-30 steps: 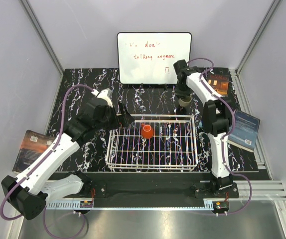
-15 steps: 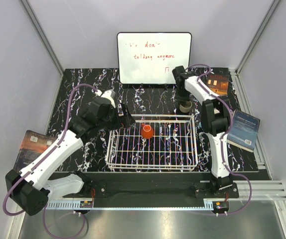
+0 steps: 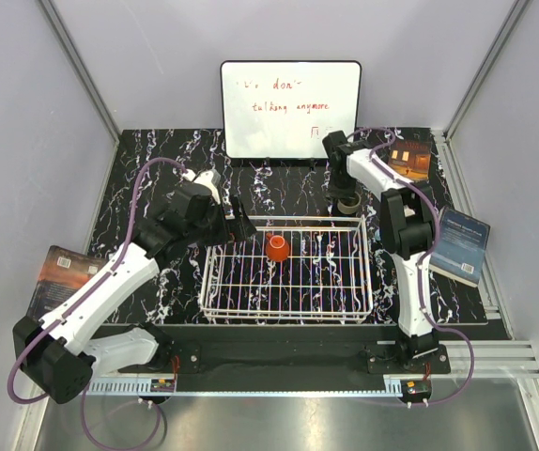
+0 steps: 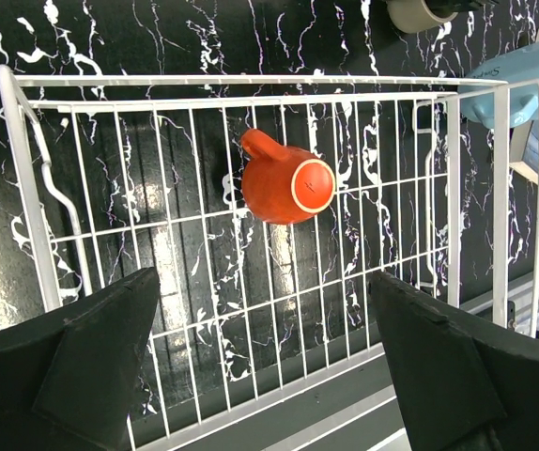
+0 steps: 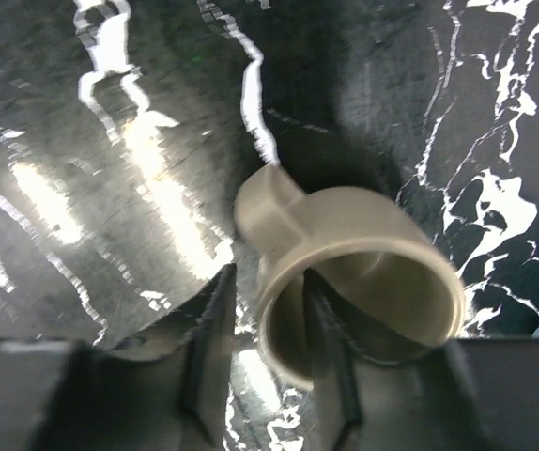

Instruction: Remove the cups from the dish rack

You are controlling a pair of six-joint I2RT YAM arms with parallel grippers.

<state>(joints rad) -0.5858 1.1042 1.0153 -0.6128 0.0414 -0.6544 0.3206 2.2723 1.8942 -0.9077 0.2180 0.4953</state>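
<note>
The white wire dish rack (image 3: 288, 315) holds the small red-orange cup (image 3: 276, 247), upside down near its back middle. In the left wrist view the rack (image 4: 251, 80) and that cup (image 4: 284, 188) lie ahead of my open, empty left gripper (image 4: 269, 376), which hovers at the rack's back left corner (image 3: 237, 224). My right gripper (image 3: 345, 191) is behind the rack's back right corner, over the grey-brown cup (image 3: 350, 203). Its jaws (image 5: 265, 329) straddle the cup's wall (image 5: 363, 244), with a gap on the outer side. A light blue mug (image 4: 528, 80) lies right of the rack. The tumblers are out of view.
A whiteboard with red writing (image 3: 290, 108) stands at the back. Books lie at the left (image 3: 58, 277), the right (image 3: 462, 244) and the back right (image 3: 410, 160). The right arm stands along the rack's right side.
My right gripper has come down and a little toward the rack with the grey-brown cup, which now sits lower behind the rack. My left gripper has stayed near the rack's corner.
</note>
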